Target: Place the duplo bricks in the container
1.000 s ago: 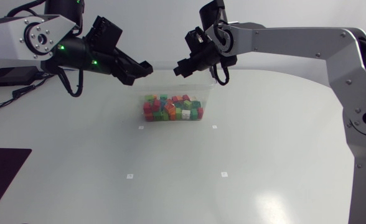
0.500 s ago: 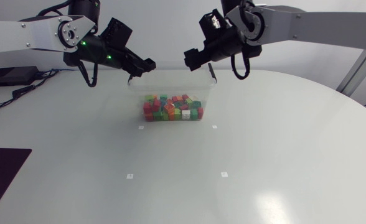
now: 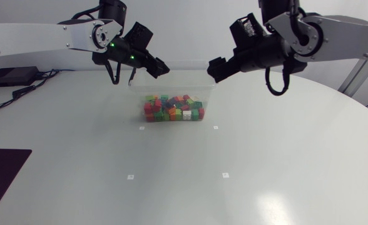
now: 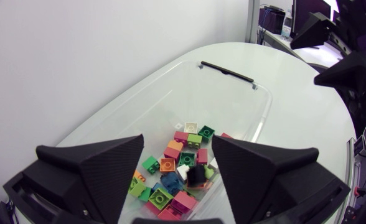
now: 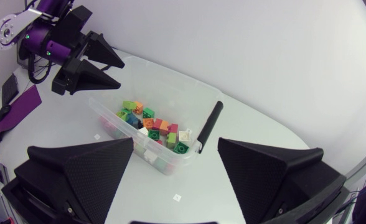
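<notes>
Heaped across the bottom of the clear container [image 3: 171, 81], the duplo bricks [image 3: 173, 107] are seen; the left gripper [image 3: 161, 68] is held above its left rim, fingers spread; the right gripper [image 3: 213, 69], likewise spread, is held above the right rim.

I count two claws over the counter [image 3: 278, 156]: the left claw [image 3: 161, 67] and the right claw [image 3: 214, 67]. There is one clear container [image 3: 171, 84] with two black handles [image 5: 209, 126]. The duplo bricks [image 3: 173, 108] are heaped too thickly to count exactly, but there are well over twenty. Four small white markers [image 3: 141, 127] dot the counter.
</notes>
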Controlling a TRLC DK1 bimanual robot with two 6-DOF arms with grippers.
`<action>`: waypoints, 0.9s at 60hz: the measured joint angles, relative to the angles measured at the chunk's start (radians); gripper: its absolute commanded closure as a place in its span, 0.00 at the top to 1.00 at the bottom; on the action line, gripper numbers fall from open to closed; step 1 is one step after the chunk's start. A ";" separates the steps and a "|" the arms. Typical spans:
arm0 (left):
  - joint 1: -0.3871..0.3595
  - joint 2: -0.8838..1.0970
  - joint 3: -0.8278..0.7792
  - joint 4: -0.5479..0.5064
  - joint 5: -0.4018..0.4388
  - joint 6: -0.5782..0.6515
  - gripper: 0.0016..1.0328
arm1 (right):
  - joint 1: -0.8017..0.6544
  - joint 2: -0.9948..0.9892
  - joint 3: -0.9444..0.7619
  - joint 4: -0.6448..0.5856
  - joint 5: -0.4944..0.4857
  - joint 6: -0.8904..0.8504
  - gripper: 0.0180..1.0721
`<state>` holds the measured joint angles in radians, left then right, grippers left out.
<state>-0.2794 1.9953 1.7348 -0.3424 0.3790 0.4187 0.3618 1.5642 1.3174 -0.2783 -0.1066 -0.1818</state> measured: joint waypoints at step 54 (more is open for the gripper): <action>0.110 -0.227 -0.191 0.051 -0.150 -0.090 0.95 | -0.084 -0.502 -0.461 0.148 0.212 -0.045 0.95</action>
<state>-0.1696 1.7679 1.5436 -0.2916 0.2291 0.3283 0.2783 1.0626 0.8566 -0.1307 0.1051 -0.2268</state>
